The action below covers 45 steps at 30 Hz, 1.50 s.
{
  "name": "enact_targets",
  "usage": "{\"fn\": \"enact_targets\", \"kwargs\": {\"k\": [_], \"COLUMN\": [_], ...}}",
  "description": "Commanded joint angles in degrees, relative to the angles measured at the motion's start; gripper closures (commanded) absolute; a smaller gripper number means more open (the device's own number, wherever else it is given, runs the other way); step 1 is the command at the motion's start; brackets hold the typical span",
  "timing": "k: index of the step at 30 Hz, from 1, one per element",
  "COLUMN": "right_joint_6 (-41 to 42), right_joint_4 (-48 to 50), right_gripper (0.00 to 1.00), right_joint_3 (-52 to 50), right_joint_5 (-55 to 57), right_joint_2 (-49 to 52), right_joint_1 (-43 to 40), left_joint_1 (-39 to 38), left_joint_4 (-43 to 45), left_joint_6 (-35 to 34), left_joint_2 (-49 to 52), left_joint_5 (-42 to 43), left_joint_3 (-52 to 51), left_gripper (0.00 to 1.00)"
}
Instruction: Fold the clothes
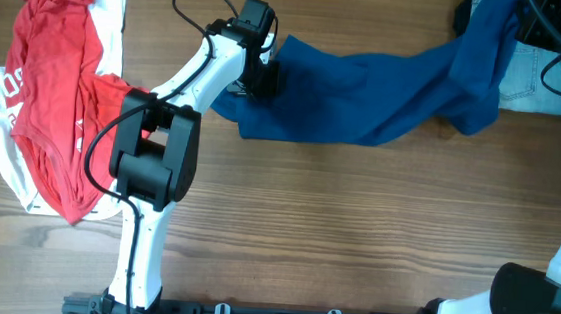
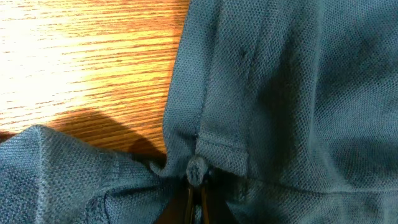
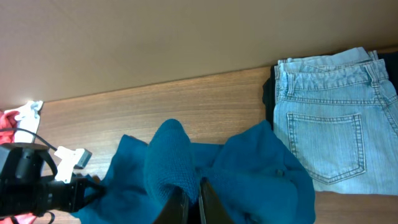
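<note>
Nearest the arm bases the wooden table [image 1: 355,233] is bare wood. Farther in, the left arm [image 1: 160,158] reaches diagonally toward the far side. Its left fingers [image 2: 182,205] are clenched on the left end of the dark blue shirt [image 1: 386,95]. The left wrist view shows them pinching a stitched hem fold, with a small nub of fabric bunched just above the tips.

From that grip the shirt runs as one long band across the table. Its long axis lies left to right and angles toward the far right corner. The left and middle parts lie on the wood, loosely creased. The right end is gathered and drawn up at the far edge.

There the right fingers [image 3: 177,210] are closed on a bunched ridge of the blue fabric, which drapes down on both sides of them.

To the far left, well apart from the blue shirt, a red shirt with white print [image 1: 51,79] lies crumpled beside the left arm.

At the far right, folded light blue denim jeans [image 1: 539,89] lie on the table. The shirt's raised end overlaps their left edge in the overhead view.
</note>
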Motion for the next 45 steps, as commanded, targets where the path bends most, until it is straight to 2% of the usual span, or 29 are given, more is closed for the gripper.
{"fn": "enact_targets", "kwargs": {"k": [1, 7, 16, 25, 33, 36, 42, 45], "right_joint_6": [-0.74, -0.55, -0.31, -0.28, -0.37, -0.55, -0.57, -0.59], "right_joint_4": [0.17, 0.63, 1.36, 1.51, 1.44, 1.44, 1.27, 1.2], "right_gripper": [0.96, 0.96, 0.96, 0.96, 0.96, 0.96, 0.96, 0.96], "right_joint_3": [0.79, 0.79, 0.81, 0.81, 0.81, 0.81, 0.81, 0.81], "right_joint_5": [1.03, 1.05, 1.03, 1.03, 1.05, 1.07, 1.05, 1.07], "right_joint_2": [0.81, 0.81, 0.81, 0.81, 0.81, 0.81, 0.81, 0.81], "right_joint_1": [-0.02, -0.02, -0.02, -0.04, -0.04, -0.04, -0.02, -0.02], "left_joint_1": [0.24, 1.68, 6.71, 7.58, 7.56, 7.39, 6.56, 5.77], "left_joint_4": [0.28, -0.37, -2.32, -2.6, -6.03, -8.44, -14.86, -15.21], "left_joint_6": [0.31, 0.31, 0.31, 0.31, 0.2, -1.53, -1.9, -1.86], "left_joint_2": [0.55, -5.31, -22.4, -33.92, -34.25, -33.18, -27.93, -22.56], "left_joint_5": [0.68, 0.66, -1.11, -11.39, -12.33, -10.8, -6.05, -5.22], "left_joint_3": [0.07, 1.51, 2.38, 2.38, 2.36, 2.32, 2.23, 2.19], "left_gripper": [0.96, 0.96, 0.96, 0.96, 0.9, 0.96, 0.96, 0.88]}}
